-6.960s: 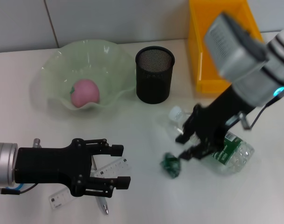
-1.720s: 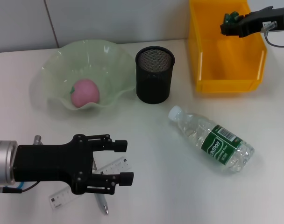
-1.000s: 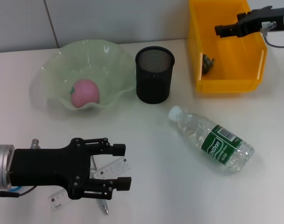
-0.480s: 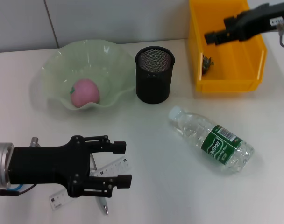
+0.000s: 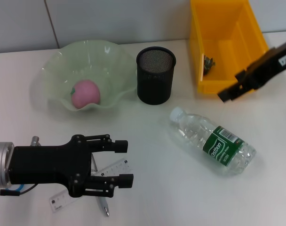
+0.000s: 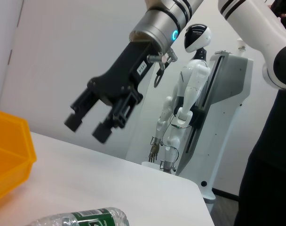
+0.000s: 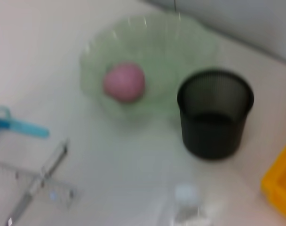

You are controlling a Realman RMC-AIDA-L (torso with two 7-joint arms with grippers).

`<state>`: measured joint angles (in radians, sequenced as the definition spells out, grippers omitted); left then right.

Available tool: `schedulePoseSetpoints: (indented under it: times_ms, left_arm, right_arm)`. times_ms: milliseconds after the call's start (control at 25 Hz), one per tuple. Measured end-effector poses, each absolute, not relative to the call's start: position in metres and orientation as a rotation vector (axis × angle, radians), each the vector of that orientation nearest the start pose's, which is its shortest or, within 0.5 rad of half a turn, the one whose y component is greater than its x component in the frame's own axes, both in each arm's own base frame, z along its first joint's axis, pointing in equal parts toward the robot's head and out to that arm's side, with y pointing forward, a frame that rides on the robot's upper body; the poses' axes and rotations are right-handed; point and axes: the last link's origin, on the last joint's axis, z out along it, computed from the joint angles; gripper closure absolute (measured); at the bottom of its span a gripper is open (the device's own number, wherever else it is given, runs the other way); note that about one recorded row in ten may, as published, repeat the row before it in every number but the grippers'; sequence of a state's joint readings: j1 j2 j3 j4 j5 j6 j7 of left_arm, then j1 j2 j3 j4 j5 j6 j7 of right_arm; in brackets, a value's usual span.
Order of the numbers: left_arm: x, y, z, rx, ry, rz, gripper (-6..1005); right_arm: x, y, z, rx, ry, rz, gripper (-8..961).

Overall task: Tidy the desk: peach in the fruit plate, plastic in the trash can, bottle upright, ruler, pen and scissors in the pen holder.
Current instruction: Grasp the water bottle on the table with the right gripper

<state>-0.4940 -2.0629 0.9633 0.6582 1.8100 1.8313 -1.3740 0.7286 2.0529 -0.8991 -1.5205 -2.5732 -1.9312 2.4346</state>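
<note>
The pink peach (image 5: pixel 85 92) lies in the green fruit plate (image 5: pixel 58 61). A crumpled piece of plastic (image 5: pixel 208 62) rests inside the yellow bin (image 5: pixel 249 35). The clear bottle (image 5: pixel 213 141) lies on its side on the table. My right gripper (image 5: pixel 232 85) hangs open and empty just in front of the bin, above and behind the bottle; the left wrist view shows that right gripper (image 6: pixel 86 131) with its fingers apart. My left gripper (image 5: pixel 123 163) is open near the front edge, over the clear ruler (image 5: pixel 112 170) and the pen (image 5: pixel 103 206). Blue scissors (image 7: pixel 18 125) show only in the right wrist view.
The black mesh pen holder (image 5: pixel 155 75) stands between the plate and the bin. The right wrist view also shows the peach (image 7: pixel 124 82), the pen holder (image 7: pixel 214 113), the ruler (image 7: pixel 35 183) and the bottle cap (image 7: pixel 186 195).
My right gripper carried the plastic up from beside the bottle to over the yellow bin and let it drop in. It has since swung open and empty to the bin's front. The left arm barely moved.
</note>
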Motion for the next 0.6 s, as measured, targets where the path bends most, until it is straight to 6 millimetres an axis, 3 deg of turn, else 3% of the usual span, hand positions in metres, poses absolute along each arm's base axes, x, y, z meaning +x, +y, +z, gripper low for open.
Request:
schedulePoseSetpoints:
  times_ms: [360,600]
  left_arm:
    - [-0.226,0.284,-0.013,-3.061,-0.467,-0.957,259]
    - [-0.227,0.282,-0.013,-3.063,-0.470,-0.964,261]
  right_arm:
    - [0.164,0.360,0.066,-2.648,1.142,-0.502,170]
    - [0.169,0.361,0.056,-2.650,1.150,-0.599,170]
